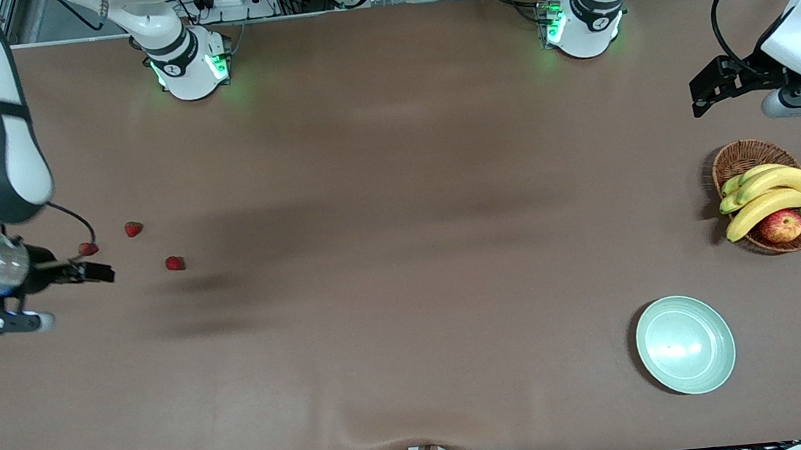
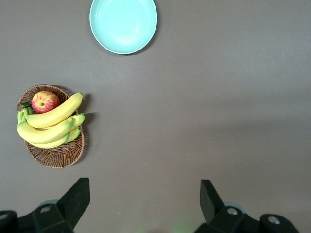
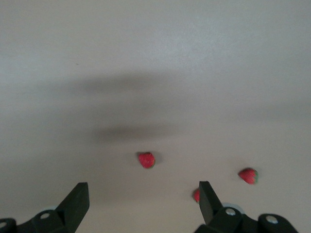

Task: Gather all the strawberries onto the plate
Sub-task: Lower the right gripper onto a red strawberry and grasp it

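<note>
At the right arm's end of the table, the right gripper (image 1: 100,271) hangs above the brown tabletop (image 1: 389,255) with its fingers spread wide and nothing between them. Three strawberries lie loose beside it: one strawberry (image 1: 87,248) just by the fingertips, a second strawberry (image 1: 133,229) slightly farther from the front camera, and a third strawberry (image 1: 174,263) nearer the table's middle. Toward the left arm's end sits the empty mint-green plate (image 1: 685,344). Farther from the camera than the plate, a wicker basket (image 1: 747,158) holds bananas (image 1: 768,193) and an apple (image 1: 781,226). The left gripper (image 1: 707,89) waits over bare table near the basket, fingers wide apart, holding nothing.
</note>
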{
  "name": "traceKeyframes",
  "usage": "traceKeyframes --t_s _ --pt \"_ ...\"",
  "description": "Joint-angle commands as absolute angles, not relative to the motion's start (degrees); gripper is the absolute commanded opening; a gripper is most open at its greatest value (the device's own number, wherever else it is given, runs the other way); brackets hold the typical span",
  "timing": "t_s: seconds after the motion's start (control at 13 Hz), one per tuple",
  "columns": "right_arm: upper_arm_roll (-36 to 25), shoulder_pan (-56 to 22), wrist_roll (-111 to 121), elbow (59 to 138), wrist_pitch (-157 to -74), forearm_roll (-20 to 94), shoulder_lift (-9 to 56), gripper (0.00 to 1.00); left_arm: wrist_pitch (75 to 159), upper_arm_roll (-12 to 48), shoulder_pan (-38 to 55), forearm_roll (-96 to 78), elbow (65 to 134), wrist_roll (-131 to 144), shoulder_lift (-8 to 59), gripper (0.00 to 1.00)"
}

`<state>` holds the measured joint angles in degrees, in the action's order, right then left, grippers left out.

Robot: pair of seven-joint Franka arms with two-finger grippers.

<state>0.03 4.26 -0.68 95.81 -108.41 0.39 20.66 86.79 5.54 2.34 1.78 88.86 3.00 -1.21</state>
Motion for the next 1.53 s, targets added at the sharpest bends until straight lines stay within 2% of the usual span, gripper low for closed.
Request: traceKeyframes --t_s 0.0,0.23,0.46,0.77,1.0,1.23,1.46 --pt "0.7 5.18 -1.5 104.65 -115.55 0.88 19.69 1.0 87.01 5.45 1.94 1.85 88.86 2.99 -1.58 1.0" --pt "0.7 5.19 -1.5 109.32 -117.85 2.8 20.3 1.0 87.01 5.45 1.93 1.85 88.86 2.99 -1.67 1.0" --pt "0.7 4.75 -1.49 115.21 -124.87 4.13 21.53 1.0 87.01 5.54 2.02 1.67 88.68 2.99 -1.67 1.0" --pt "0.7 4.75 -1.49 116.62 -126.73 4.13 23.55 1.0 87.01 5.8 1.93 2.02 88.77 2.99 -1.67 1.0" --pt "0.88 3.79 -1.5 120.58 -132.96 4.48 24.17 0.99 87.54 5.71 1.93 2.46 88.68 2.9 -1.58 1.0" --pt "0.88 3.43 -1.49 120.76 -135.69 4.48 25.84 0.87 87.54 5.71 1.93 2.46 88.77 2.99 -1.58 1.0" --pt "0.88 3.34 -1.32 120.59 -136.84 4.39 26.72 0.64 87.45 5.71 1.93 2.46 88.77 2.9 -1.58 1.0"
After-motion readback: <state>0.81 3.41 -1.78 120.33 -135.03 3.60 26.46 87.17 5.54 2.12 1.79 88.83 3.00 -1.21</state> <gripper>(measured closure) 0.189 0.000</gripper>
